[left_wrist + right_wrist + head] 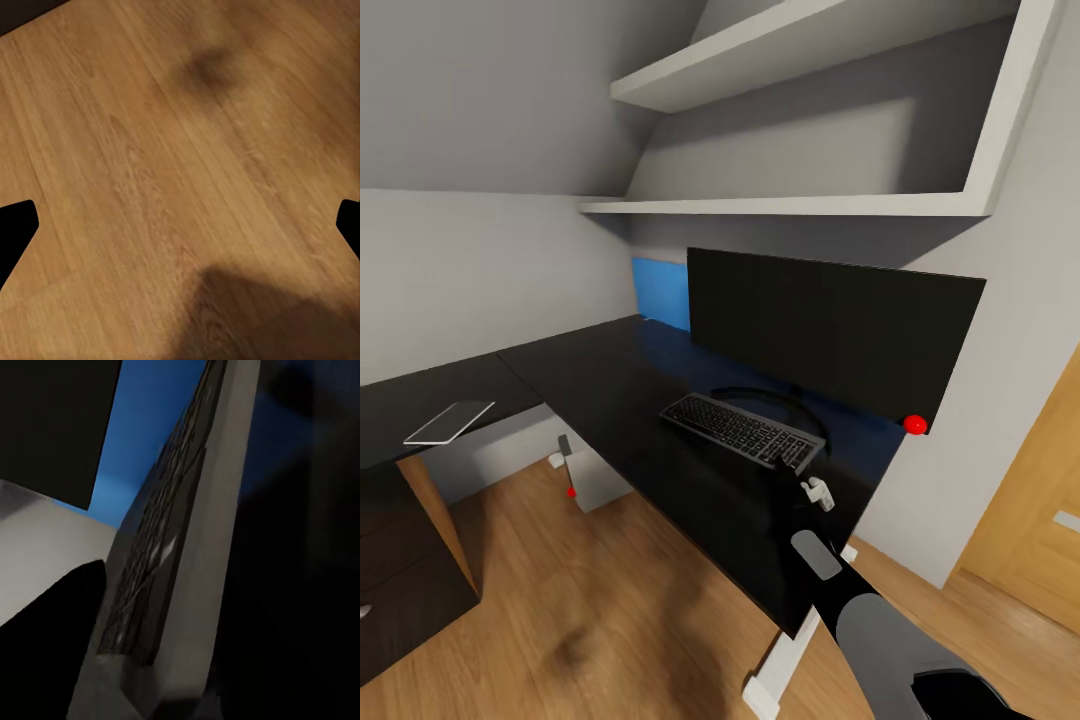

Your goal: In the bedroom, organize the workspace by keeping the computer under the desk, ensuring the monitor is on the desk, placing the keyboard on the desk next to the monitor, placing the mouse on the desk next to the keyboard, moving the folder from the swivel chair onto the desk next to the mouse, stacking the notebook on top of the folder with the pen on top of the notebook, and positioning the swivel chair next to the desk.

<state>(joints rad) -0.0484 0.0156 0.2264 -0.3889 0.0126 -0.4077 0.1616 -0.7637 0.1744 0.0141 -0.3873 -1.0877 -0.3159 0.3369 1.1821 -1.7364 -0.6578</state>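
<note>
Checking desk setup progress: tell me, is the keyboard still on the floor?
No, the keyboard lies on the desk in front of the monitor.

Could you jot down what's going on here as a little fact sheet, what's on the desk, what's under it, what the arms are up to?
Desk: glossy black, L-shaped
Monitor: upright on the desk, screen dark
Keyboard: flat on the desk in front of the monitor
Computer: on the wooden floor under the desk
Right gripper: at the keyboard's near end; grip not clear
Left gripper: open, facing bare floor
Side wing of desk: a thin white flat item
Above: two white shelves
</note>
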